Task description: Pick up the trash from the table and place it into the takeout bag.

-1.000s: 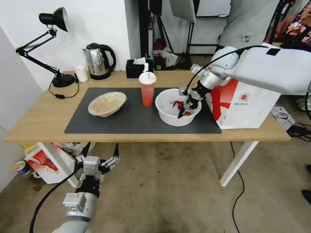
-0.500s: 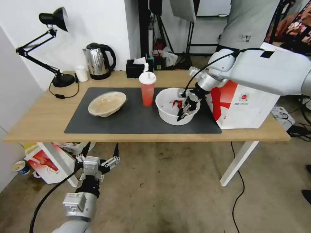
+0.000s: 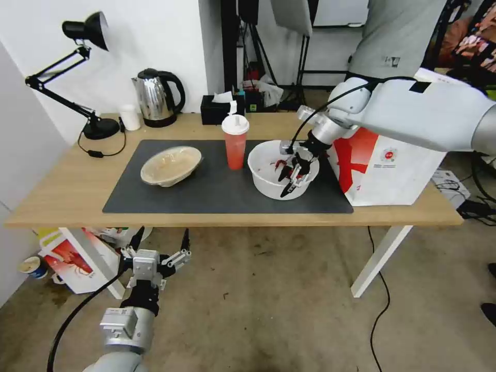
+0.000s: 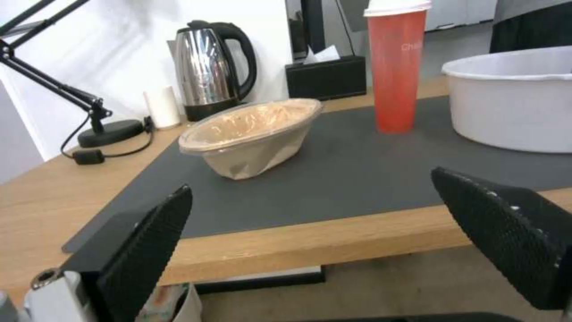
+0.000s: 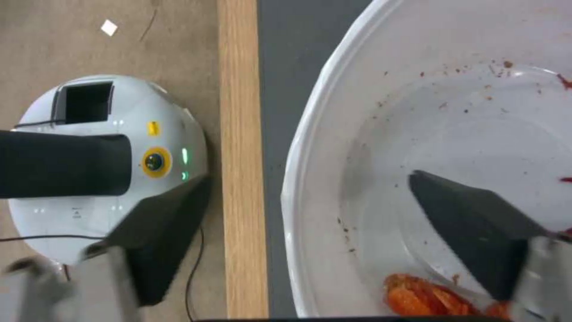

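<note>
A: Where do we have our right gripper?

B: Over the white bowl, on the right part of the dark mat. Our fingers are spread wide and straddle the bowl's near rim: in the right wrist view one finger sits inside the bowl and the other hangs outside it, past the table's near edge. We hold nothing.

A: And what is in the bowl?

B: Red crayfish scraps and some specks on the white floor of it.

A: The rest of the trash?

B: The red cup with its white lid stands upright just left of the white bowl. The beige bowl lies farther left on the mat, well apart from the cup.

A: The takeout bag?

B: It stands on the table at the right end, just beside the white bowl.

A: Our left gripper?

B: It hangs low in front of the table's near edge, fingers wide apart, empty. A kettle and a black tissue box stand along the far edge.
</note>
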You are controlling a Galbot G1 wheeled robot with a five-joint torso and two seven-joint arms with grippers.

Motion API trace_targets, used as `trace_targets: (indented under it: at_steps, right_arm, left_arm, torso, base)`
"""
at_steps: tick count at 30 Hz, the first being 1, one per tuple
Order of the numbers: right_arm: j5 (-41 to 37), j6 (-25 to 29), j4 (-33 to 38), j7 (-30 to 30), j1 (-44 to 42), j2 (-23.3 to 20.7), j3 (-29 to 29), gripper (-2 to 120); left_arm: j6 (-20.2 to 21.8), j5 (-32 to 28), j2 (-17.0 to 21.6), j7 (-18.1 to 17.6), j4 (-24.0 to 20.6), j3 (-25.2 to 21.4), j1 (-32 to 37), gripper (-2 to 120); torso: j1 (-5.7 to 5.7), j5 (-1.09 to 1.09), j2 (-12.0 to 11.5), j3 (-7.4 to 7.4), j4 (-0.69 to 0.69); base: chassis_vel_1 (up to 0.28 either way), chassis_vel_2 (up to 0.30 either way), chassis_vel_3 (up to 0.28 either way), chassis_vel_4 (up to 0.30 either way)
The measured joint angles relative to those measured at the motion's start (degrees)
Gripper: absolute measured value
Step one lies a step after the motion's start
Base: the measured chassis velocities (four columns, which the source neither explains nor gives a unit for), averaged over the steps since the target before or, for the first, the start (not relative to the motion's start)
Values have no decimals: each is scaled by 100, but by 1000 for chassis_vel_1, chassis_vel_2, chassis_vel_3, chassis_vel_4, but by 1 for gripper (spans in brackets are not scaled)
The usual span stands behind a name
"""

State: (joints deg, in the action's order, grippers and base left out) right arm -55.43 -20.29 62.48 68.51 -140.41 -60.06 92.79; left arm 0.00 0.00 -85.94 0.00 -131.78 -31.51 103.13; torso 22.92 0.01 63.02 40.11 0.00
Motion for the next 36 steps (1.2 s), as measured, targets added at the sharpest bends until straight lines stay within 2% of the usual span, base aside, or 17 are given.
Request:
trace_targets:
  at_steps: [5, 22, 25, 26, 28, 30, 31, 35, 36]
  right_arm:
    - [5, 4, -33, -4, -35, -11, 14, 100]
    - [221, 28, -187, -29, -475, -57, 276, 99]
    - [296, 32, -288, -15, -539, -88, 325, 88]
    - [296, 32, -288, -15, -539, -88, 325, 88]
    - [320, 32, -323, -11, -604, -116, 382, 76]
    - [324, 31, -360, -1, -638, -135, 433, 68]
    - [324, 31, -360, -1, -638, -135, 433, 68]
    - [330, 15, -422, 87, -644, -131, 492, 49]
    - [330, 15, -422, 87, -644, -131, 492, 49]
  left_arm:
    - [0, 0, 0, 0, 0, 0, 0, 100]
    - [0, 0, 0, 0, 0, 0, 0, 100]
    - [0, 0, 0, 0, 0, 0, 0, 100]
    - [0, 0, 0, 0, 0, 0, 0, 100]
    - [0, 0, 0, 0, 0, 0, 0, 100]
    - [0, 0, 0, 0, 0, 0, 0, 100]
    - [0, 0, 0, 0, 0, 0, 0, 100]
    - [0, 0, 0, 0, 0, 0, 0, 100]
    - [0, 0, 0, 0, 0, 0, 0, 100]
  torso:
    - [0, -1, 0, 0, 0]
    - [0, 0, 0, 0, 0]
    - [0, -1, 0, 0, 0]
    - [0, -1, 0, 0, 0]
    - [0, -1, 0, 0, 0]
    - [0, 0, 0, 0, 0]
    - [0, 0, 0, 0, 0]
    - [0, -1, 0, 0, 0]
    - [0, -1, 0, 0, 0]
  base:
    - [0, 0, 0, 0]
    - [0, 0, 0, 0]
    - [0, 0, 0, 0]
    - [0, 0, 0, 0]
    - [0, 0, 0, 0]
    - [0, 0, 0, 0]
    - [0, 0, 0, 0]
    - [0, 0, 0, 0]
    - [0, 0, 0, 0]
